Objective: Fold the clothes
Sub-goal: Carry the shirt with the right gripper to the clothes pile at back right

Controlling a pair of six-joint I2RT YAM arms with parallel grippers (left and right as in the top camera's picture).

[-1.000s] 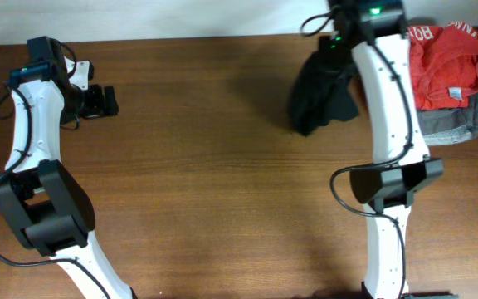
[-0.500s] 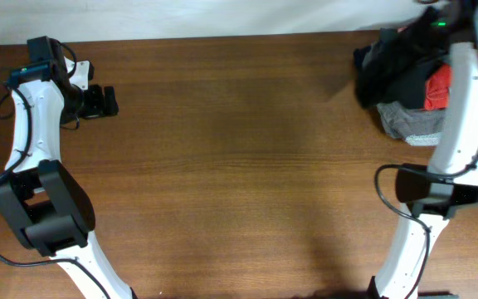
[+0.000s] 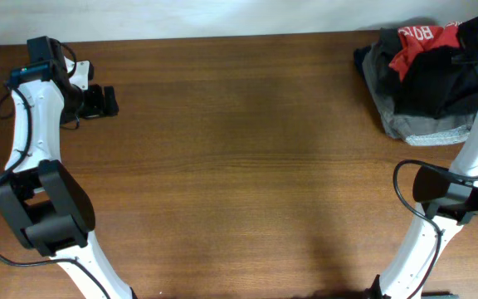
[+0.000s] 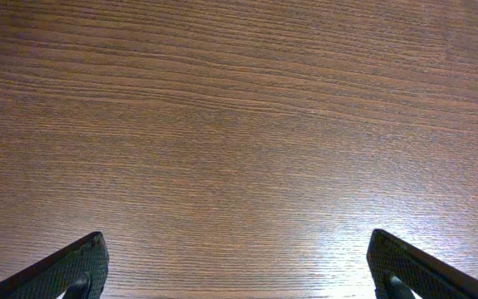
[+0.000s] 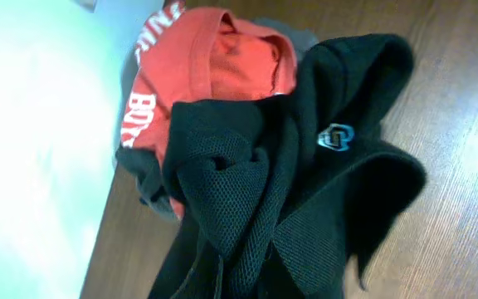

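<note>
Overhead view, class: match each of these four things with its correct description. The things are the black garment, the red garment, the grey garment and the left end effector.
Things:
1. black garment
2. red garment
3. grey garment
4. left end effector

Descriptions:
A. has white lettering
B. lies at the bottom of the pile, with its edge showing
C. is open above the table, far from the pile
D. has a small round logo and is draped over the other clothes

Pairs: 1-D, 2-A, 3-B, 4-C
</note>
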